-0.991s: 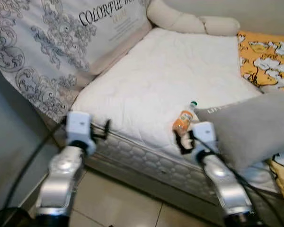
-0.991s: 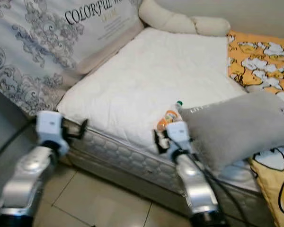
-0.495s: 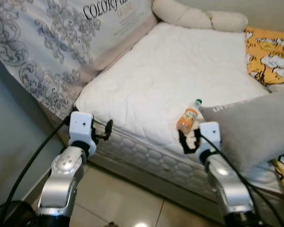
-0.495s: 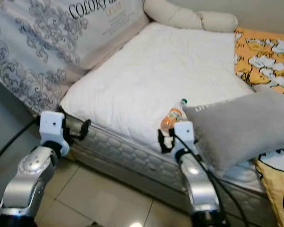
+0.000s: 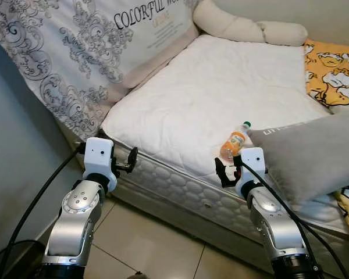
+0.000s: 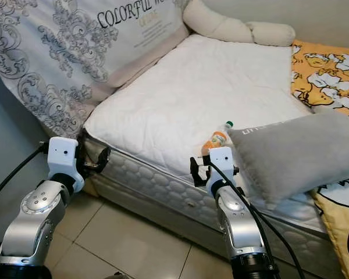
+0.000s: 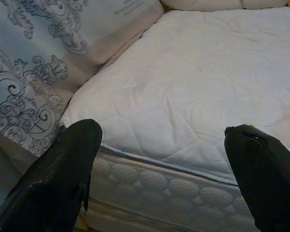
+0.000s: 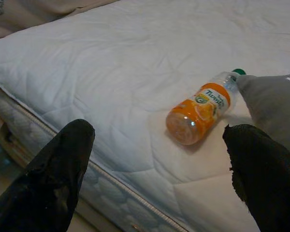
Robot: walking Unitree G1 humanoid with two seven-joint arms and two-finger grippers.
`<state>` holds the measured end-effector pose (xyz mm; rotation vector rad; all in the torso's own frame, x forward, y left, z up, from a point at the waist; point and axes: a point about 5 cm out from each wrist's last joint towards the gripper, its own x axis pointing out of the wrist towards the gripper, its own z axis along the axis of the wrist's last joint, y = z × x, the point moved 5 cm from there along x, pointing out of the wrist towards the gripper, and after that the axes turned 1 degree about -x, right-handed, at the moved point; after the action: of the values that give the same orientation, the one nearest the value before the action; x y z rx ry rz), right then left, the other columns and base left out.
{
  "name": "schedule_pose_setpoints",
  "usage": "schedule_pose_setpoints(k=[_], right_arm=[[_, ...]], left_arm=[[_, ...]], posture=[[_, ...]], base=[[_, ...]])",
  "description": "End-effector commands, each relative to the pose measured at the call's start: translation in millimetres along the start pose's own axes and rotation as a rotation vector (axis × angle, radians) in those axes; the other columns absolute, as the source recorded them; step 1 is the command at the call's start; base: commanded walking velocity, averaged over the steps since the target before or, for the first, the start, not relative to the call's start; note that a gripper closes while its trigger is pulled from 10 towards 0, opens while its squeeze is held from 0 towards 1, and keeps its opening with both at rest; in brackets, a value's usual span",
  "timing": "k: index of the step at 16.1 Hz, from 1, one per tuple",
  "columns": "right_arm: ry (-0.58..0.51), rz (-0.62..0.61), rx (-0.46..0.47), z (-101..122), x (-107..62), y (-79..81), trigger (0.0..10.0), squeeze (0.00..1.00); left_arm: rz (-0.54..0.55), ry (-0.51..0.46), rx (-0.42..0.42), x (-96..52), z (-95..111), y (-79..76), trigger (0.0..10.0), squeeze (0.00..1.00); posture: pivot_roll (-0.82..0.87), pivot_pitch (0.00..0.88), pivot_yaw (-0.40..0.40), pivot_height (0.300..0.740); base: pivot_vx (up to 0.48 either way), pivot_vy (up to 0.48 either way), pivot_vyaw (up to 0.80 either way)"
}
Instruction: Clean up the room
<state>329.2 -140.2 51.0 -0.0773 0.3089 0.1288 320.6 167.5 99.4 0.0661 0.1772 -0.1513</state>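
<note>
Bottle (image 8: pixel 201 112) lies on its side on the white mattress (image 5: pixel 221 93) near the front edge, green cap touching the grey pillow (image 5: pixel 314 157) at its 3 o'clock. Right gripper (image 5: pixel 228 173) hovers just short of it at 6 o'clock, fingers spread wide, holding nothing. Left gripper (image 5: pixel 130 161) at the mattress's front corner, also spread, empty. Farther out: patterned cover (image 5: pixel 75 52) at 10 o'clock, cream bolster (image 5: pixel 244 28) at 12, yellow blanket (image 5: pixel 333 72) at 2.

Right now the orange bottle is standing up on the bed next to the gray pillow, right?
Not quite. The orange bottle is lying on its side on the bed, its green cap end by the gray pillow. The right wrist view shows it.
</note>
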Motion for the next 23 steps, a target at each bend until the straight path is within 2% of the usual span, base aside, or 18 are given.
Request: schedule_pose_setpoints(k=[1,12,14,17,23], right_arm=[[-0.012,-0.010,-0.011,4,1.9,-1.9,10.0,0.00],[-0.019,0.011,-0.043,7,4.1,2.3,10.0,0.00],[-0.023,0.031,-0.070,8,5.4,6.1,10.0,0.00],[-0.026,0.042,-0.063,8,5.5,9.6,10.0,0.00],[-0.027,0.046,-0.052,7,5.1,10.7,10.0,0.00]], left_arm=[[-0.008,-0.003,0.005,0.5,3,-0.9,10.0,0.00],[-0.008,-0.005,-0.002,1.4,3,-2.2,10.0,0.00],[-0.008,-0.007,-0.001,1.7,3,-1.8,10.0,0.00],[-0.009,-0.009,0.001,1.9,4,-1.4,10.0,0.00],[-0.016,-0.007,0.002,1.9,3,-2.1,10.0,0.00]], posture=[[0.05,0.000,0.035,0.740],[0.05,0.000,0.023,0.740],[0.05,0.000,0.023,0.740],[0.06,0.000,0.024,0.740],[0.05,0.000,0.027,0.740]], base=[[0.277,0.000,0.00],[0.293,0.000,0.00],[0.294,0.000,0.00],[0.296,0.000,0.68],[0.295,0.000,0.00]])
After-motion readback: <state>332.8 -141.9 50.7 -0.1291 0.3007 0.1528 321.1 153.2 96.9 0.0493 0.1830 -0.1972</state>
